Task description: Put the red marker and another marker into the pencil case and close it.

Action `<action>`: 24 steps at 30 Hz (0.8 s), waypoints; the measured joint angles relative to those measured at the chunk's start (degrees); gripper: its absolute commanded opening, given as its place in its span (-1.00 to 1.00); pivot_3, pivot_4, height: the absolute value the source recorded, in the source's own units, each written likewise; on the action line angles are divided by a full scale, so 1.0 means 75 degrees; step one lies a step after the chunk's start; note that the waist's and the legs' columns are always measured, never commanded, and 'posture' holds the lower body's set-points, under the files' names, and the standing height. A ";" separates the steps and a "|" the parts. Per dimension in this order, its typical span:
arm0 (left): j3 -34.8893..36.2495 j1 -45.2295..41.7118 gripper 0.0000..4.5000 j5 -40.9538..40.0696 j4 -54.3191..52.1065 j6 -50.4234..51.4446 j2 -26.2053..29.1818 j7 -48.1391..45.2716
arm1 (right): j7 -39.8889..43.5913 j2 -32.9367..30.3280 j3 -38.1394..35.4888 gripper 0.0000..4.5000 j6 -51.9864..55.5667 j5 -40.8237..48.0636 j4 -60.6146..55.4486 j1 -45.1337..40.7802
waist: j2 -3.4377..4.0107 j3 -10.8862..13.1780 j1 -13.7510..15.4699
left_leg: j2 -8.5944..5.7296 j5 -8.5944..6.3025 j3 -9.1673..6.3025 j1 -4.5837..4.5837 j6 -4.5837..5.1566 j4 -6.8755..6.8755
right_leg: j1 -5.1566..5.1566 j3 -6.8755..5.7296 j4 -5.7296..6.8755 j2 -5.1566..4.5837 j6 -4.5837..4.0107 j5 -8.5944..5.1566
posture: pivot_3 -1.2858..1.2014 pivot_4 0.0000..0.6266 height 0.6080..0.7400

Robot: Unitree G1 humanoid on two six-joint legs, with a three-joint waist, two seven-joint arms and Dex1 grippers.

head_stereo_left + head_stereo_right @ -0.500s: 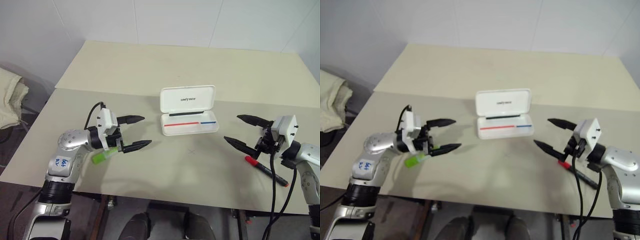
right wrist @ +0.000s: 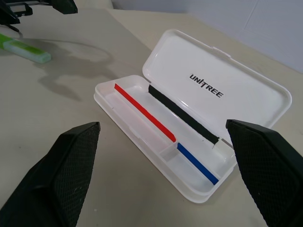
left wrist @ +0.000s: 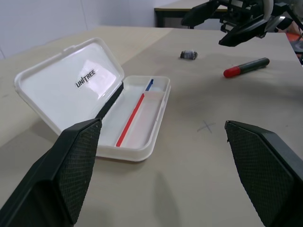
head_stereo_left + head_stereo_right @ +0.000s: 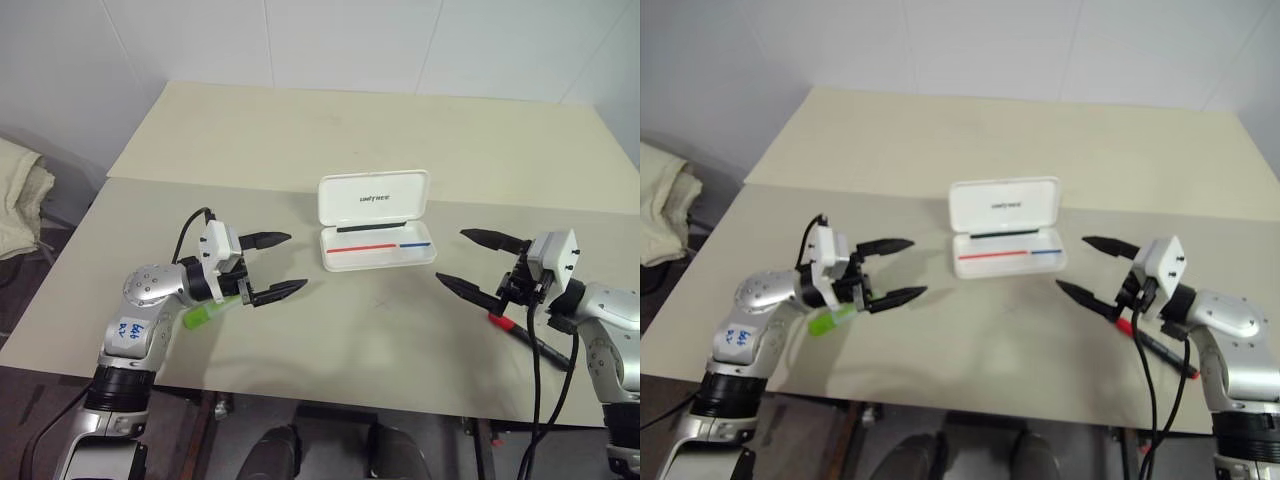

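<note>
The pencil case [image 4: 378,234] is lying open in the middle of the table [image 4: 330,130], its lid standing up on the far side and its tray, with the red-and-blue stripe, facing the near edge and holding nothing. To the case's left, the left gripper [image 4: 272,266] is hovering above the tabletop with its two black fingers spread wide and nothing between them, pointing toward the case. The lime-green marker [image 4: 206,314] is lying on the table beneath that gripper's wrist, farther from the case than the fingertips and close to the table's near edge. To the case's right, the right gripper [image 4: 478,264] is hanging with its fingers likewise spread wide and empty, aimed back at the case. The red marker [image 4: 528,338] is lying just behind and below that gripper, red cap end toward the case, near the front edge. Bare tabletop is lying open between each gripper and the case, and all the way from the case to the far edge.
</note>
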 measured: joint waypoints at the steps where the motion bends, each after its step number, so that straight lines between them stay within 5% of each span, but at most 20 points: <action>1: -0.0004 0.0000 0.68 0.0047 0.0000 -0.0037 0.0000 -0.0003 | -0.0008 0.0040 0.0049 1.00 0.0000 -0.0007 -0.0001 -0.0105 | 0.0000 0.0000 -0.0003 | 0.0000 0.0000 0.0001 0.0000 0.0000 0.0000 | 0.0000 0.0001 0.0000 0.0000 0.0000 0.0000 | 0.03 -0.52 1.00; 6: -0.0297 -0.0001 -0.07 0.0336 0.0004 -0.0071 0.0002 -0.0019 | -0.0010 0.0318 0.0378 1.00 -0.0022 -0.0086 0.0021 -0.0286 | -0.0002 -0.0001 0.0018 | 0.0001 0.0000 -0.0002 0.0003 0.0000 0.0001 | 0.0001 0.0002 0.0004 0.0002 0.0000 0.0000 | 0.03 -0.52 1.00; 24: -0.1919 -0.2461 -0.07 0.1952 0.2505 0.0295 -0.0672 -0.0150 | 0.1009 -0.0364 0.0475 1.00 0.0383 0.0338 -0.0412 0.0166 | -0.0027 -0.0006 0.0012 | -0.0003 0.0001 0.0005 0.0001 0.0001 0.0011 | 0.0002 0.0001 0.0010 0.0004 0.0001 0.0001 | 0.03 -0.52 1.00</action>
